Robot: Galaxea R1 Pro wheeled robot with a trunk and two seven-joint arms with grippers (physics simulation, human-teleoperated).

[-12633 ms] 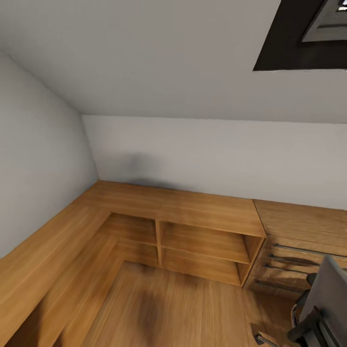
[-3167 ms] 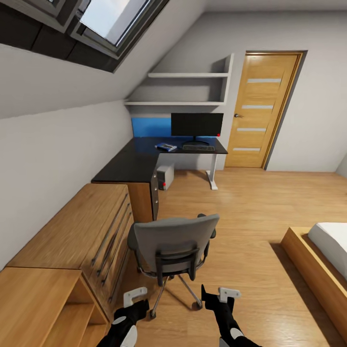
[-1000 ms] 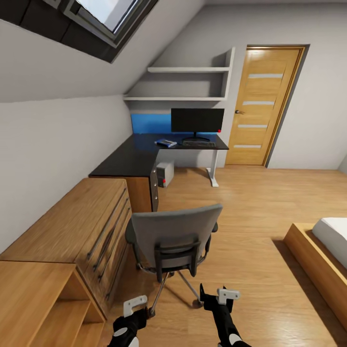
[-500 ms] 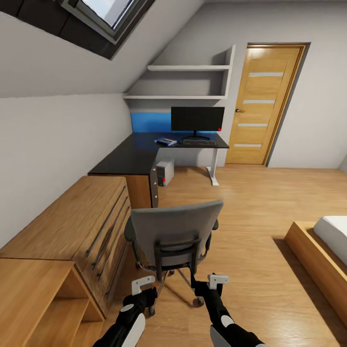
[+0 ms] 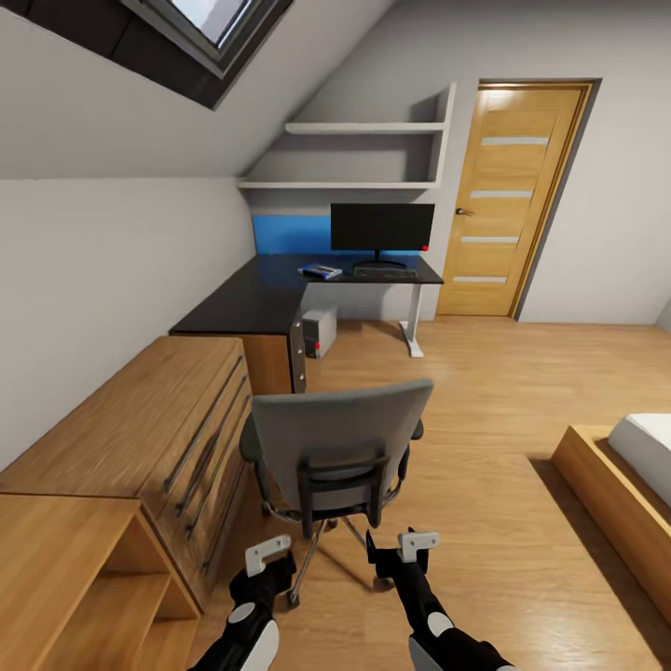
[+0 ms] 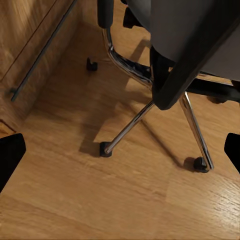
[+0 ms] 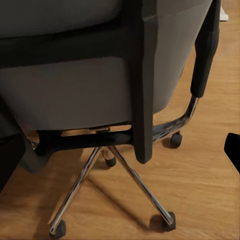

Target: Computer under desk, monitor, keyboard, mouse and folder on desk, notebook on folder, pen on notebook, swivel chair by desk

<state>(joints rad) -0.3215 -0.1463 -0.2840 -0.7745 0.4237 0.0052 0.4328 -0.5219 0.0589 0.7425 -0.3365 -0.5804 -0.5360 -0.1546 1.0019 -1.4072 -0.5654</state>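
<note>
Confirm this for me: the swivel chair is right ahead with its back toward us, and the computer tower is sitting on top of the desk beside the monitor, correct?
Not quite. The computer tower stands on the floor under the desk, as the head view shows. The rest holds: the swivel chair is right ahead with its back toward us, and the monitor is on the desk.

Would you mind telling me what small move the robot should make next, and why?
Probably step around to the seat side of the swivel chair. Its grey backrest faces the robot and hides the seat, so no folder can be seen or reached from here. Both the left gripper and right gripper hang open and empty behind the backrest, while the desk lies well beyond it.
</note>
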